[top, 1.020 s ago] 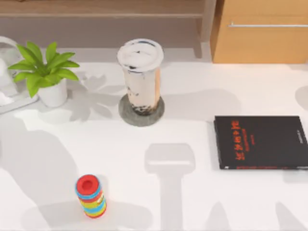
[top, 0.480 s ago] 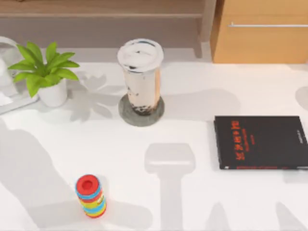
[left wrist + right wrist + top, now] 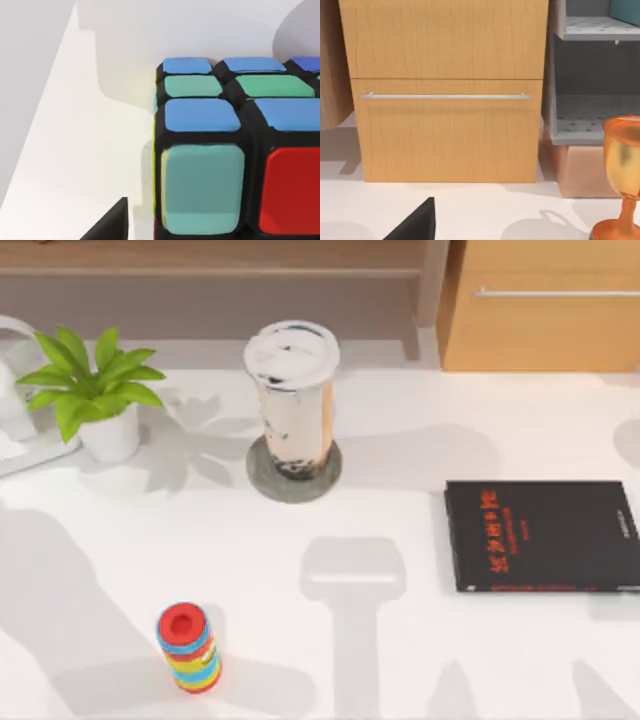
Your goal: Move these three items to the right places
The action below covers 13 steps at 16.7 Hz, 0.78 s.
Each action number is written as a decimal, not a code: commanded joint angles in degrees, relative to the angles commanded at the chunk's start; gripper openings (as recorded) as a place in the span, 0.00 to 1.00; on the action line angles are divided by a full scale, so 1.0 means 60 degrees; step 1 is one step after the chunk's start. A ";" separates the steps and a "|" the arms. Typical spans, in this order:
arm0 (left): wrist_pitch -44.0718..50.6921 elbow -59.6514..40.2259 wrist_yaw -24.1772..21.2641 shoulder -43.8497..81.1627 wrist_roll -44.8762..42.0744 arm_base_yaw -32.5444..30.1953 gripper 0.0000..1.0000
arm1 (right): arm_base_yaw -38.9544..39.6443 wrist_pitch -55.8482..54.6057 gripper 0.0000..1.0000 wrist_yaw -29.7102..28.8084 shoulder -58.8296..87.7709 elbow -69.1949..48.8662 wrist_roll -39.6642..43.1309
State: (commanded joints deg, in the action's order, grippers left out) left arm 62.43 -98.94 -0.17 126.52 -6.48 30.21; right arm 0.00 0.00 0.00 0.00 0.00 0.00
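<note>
Cup of milky tea (image 3: 292, 395) stands upright on grey coaster (image 3: 293, 472), table (image 3: 400, 660) centre-rear; black book (image 3: 543, 535) lies flat at right. Left wrist cam close to puzzle cube (image 3: 235, 150). End effector state, both arms: can't tell

Matte black angular fingers (image 3: 107, 225), same plain black on other wrist (image 3: 415, 222)

Cup (image 3: 292, 395) on coaster (image 3: 294, 472), left of book (image 3: 541, 535)
</note>
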 joint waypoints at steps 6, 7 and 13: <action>0.0000 0.0000 0.0000 0.0000 0.0000 0.0000 0.32 | 0.0000 0.0000 1.00 0.0000 0.0000 0.0000 0.0000; 0.0000 0.0000 0.0000 0.0000 0.0000 0.0000 0.25 | 0.0000 0.0000 1.00 0.0000 0.0000 0.0000 0.0000; 0.0000 0.0000 0.0000 0.0000 0.0000 0.0000 0.00 | 0.0000 0.0000 1.00 0.0000 0.0000 0.0000 0.0000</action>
State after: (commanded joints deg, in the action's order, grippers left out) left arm 62.43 -98.94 -0.17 126.52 -6.48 30.21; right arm 0.00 0.00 0.00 0.00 0.00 0.00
